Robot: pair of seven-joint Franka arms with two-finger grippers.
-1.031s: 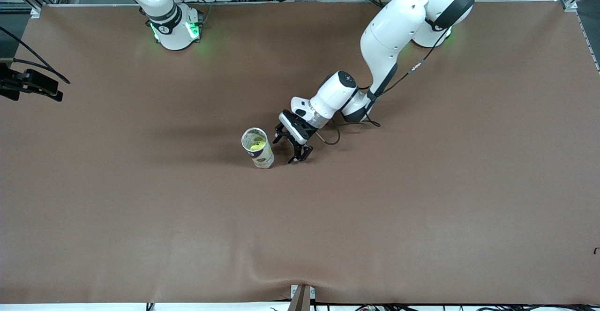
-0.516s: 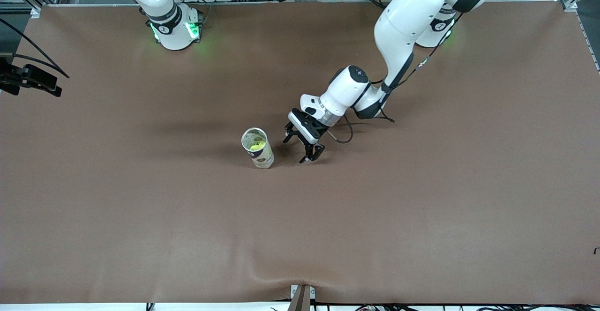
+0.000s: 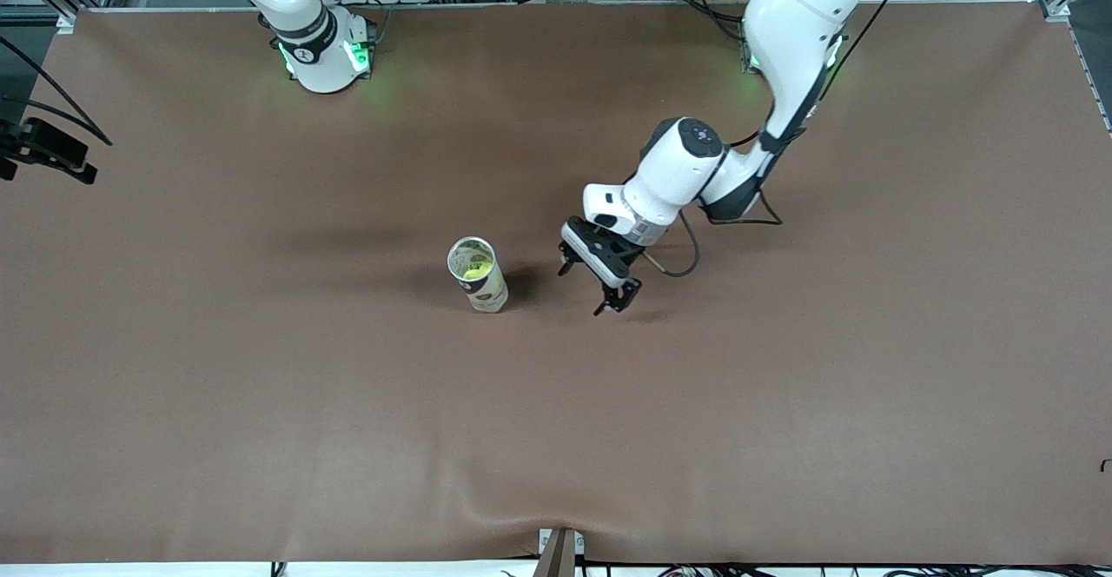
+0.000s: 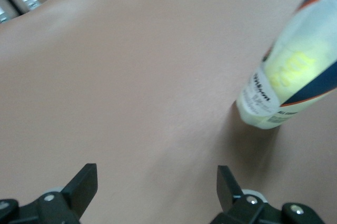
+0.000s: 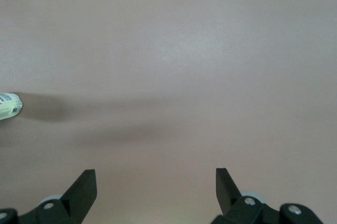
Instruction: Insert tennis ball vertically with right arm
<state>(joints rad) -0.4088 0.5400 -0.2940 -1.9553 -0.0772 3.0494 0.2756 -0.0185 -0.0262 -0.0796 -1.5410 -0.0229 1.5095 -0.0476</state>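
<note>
Change since earlier frame: left arm [image 3: 786,29] has swung toward its own end of the table; left gripper [image 3: 593,284] now sits farther from the can, toward frame right. Can has not shifted.
Table [image 3: 261,386]: brown surface, fills nearly the whole front view.
Left arm: enters from upper right of the front view, reaches down to frame centre.
Right arm [image 3: 295,3]: base at upper left of the front view; waits.
Left gripper: raised over the table, well to the right of the can; fingers [image 4: 84,184] spread wide, grasping nothing.
Right gripper [image 5: 156,192]: at the far left edge of the front view; fingers [image 5: 84,187] released, spread wide over bare table.
Can [image 3: 478,275]: clear tube, upright, mouth open, left of frame centre.
Tennis ball [image 3: 475,272]: yellow-green, inside the can.
</note>
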